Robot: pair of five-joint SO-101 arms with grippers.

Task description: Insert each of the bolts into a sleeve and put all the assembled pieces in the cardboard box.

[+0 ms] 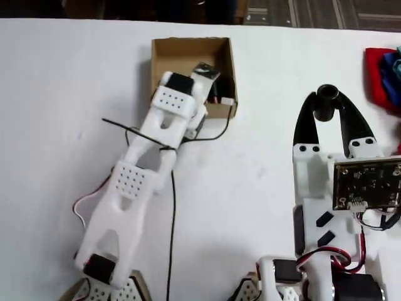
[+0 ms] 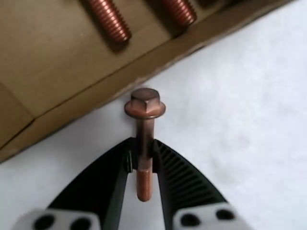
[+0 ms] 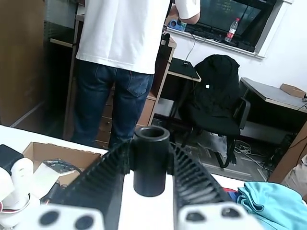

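My left gripper (image 2: 143, 149) is shut on the shank of a copper bolt (image 2: 145, 122), whose hex head points away from the fingers. The bolt hangs over the white table just outside a wall of the cardboard box (image 2: 72, 62). Inside the box lie two threaded bolt ends (image 2: 108, 19). From above, the left arm (image 1: 172, 103) stretches to the front left part of the box (image 1: 188, 47). My right gripper (image 1: 327, 108) is shut on a black sleeve (image 1: 326, 95), held upright with its bore (image 3: 151, 132) open to the top, well to the right of the box.
A red and blue cloth (image 1: 383, 69) lies at the table's right edge. Black cables (image 1: 172, 207) run across the table below the left arm. The white table (image 1: 62, 94) is bare to the left of the box.
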